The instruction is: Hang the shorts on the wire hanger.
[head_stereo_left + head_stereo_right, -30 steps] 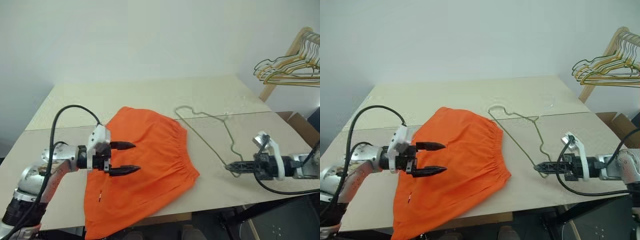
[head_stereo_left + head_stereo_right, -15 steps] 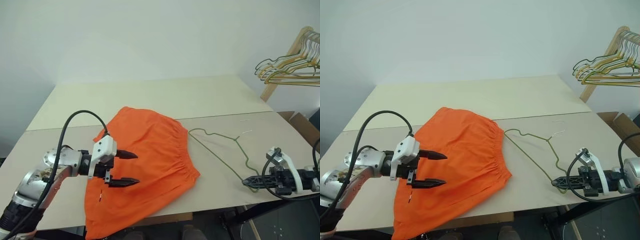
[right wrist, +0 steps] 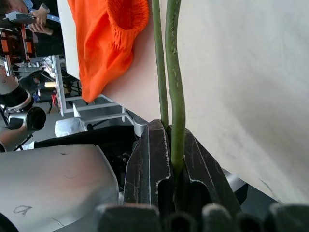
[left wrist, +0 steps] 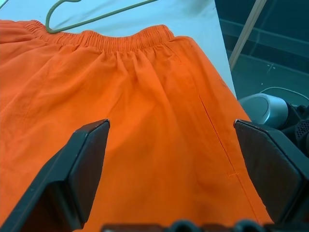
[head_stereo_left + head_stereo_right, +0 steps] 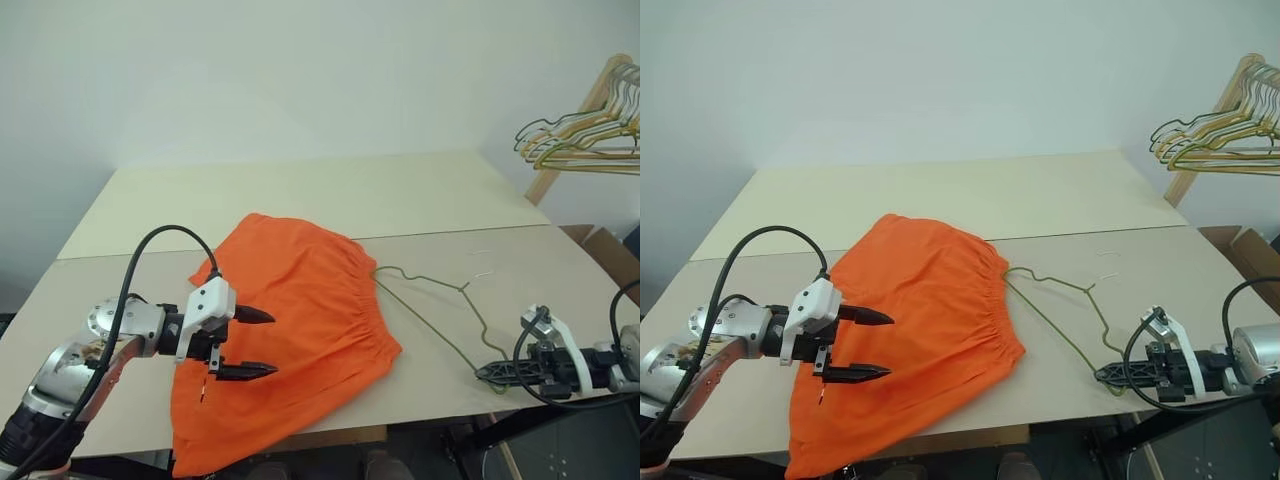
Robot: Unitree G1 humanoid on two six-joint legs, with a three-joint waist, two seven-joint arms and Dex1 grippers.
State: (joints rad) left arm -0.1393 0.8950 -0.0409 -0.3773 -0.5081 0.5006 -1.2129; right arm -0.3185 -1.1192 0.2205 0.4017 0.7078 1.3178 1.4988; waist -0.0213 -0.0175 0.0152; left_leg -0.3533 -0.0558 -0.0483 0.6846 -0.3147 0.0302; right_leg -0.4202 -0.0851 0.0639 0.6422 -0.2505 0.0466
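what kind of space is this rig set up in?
Looks like a robotics lab or test room, not a home. Bare pale table against a blank wall, a wooden rack with spare hangers, and in the right wrist view, metal stands and equipment under the table edge.

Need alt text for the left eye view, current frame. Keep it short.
Orange shorts lie spread on a beige table, with the left end effector open above them. At the table's right edge, the right end effector is shut on a thin wire hanger whose far end reaches the shorts' waistband. A cluster of hangers hangs at upper right.
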